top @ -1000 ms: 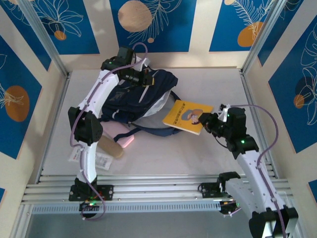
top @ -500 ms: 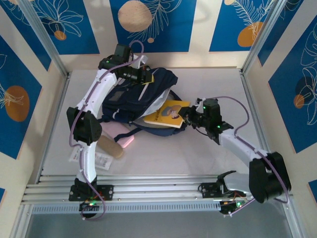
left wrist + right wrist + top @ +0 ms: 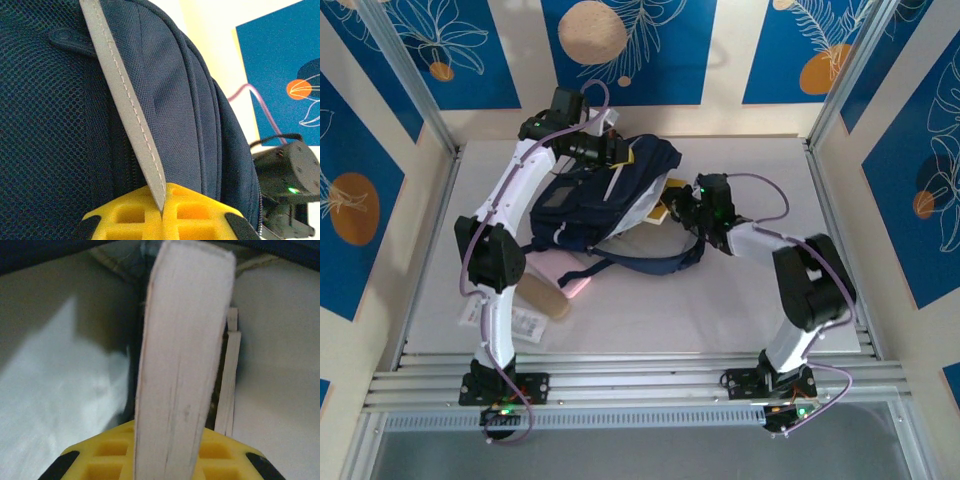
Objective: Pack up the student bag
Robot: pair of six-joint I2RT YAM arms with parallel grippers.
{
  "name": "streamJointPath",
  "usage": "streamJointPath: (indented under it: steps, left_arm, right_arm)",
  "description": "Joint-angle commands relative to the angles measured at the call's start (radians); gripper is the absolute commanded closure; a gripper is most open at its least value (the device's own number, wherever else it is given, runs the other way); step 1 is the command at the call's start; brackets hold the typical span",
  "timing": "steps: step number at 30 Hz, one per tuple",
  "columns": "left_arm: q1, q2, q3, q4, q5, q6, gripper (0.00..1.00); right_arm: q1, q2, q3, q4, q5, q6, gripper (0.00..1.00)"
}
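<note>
The student bag (image 3: 605,195), navy with grey stripes, lies at the back of the table with its mouth facing right. My left gripper (image 3: 620,157) is at the bag's top edge, shut on a grey stripe (image 3: 127,95) of the bag (image 3: 55,115), pinched between the yellow jaws (image 3: 163,205). My right gripper (image 3: 682,205) is at the bag's mouth, shut on a yellow book (image 3: 670,188) that is mostly inside the bag. In the right wrist view the book's pale page edge (image 3: 185,355) stands upright between the jaws (image 3: 175,440), with the bag's light lining (image 3: 65,370) around it.
A pink flat item (image 3: 565,275), a tan roll (image 3: 546,299) and a white packet (image 3: 525,322) lie by the left arm's base. The bag's dark strap (image 3: 650,263) loops out on the table. A thin pale board (image 3: 229,385) stands beside the book inside the bag.
My right arm has swung left and carried the yellow book from the open table into the bag's mouth. The left gripper has kept its hold on the bag's top.
</note>
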Motion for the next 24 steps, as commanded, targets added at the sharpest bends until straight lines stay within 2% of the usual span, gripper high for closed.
streamJointPath:
  steps: [1,3,5,6,8,10,13,16,18,24]
  left_arm:
    - [0.001,-0.085,0.034,0.111,0.115,-0.027,1.00]
    - [0.001,-0.077,0.037,0.113,0.121,-0.028,1.00]
    - [0.002,-0.065,0.044,0.107,0.120,-0.020,1.00]
    - [0.002,-0.059,0.050,0.102,0.117,-0.016,1.00]
    - [0.004,-0.039,0.067,0.091,0.110,-0.011,1.00]
    - [0.008,-0.022,0.079,0.090,0.103,-0.009,1.00]
    - [0.019,0.004,0.091,0.098,0.089,-0.020,1.00]
    - [0.027,0.035,0.112,0.092,0.057,-0.015,1.00]
    - [0.029,0.055,0.115,0.104,0.041,-0.020,1.00]
    - [0.028,0.111,0.129,0.139,-0.031,-0.035,1.00]
  right_arm:
    - [0.020,0.100,0.126,0.085,0.071,0.060,1.00]
    - [0.032,0.195,0.223,0.056,0.092,0.094,0.97]
    - [0.056,0.309,0.357,0.003,0.109,0.125,0.89]
    - [0.067,0.358,0.410,-0.004,0.100,0.127,0.81]
    - [0.084,0.453,0.544,-0.006,0.048,0.128,0.54]
    - [0.089,0.494,0.605,0.005,0.027,0.119,0.36]
    - [0.077,0.415,0.516,-0.003,0.100,0.060,0.20]
    - [0.028,0.291,0.357,0.012,0.094,0.029,0.17]
    - [-0.008,0.198,0.247,0.005,0.078,0.003,0.10]
    - [-0.081,-0.124,-0.056,-0.093,0.105,-0.140,0.08]
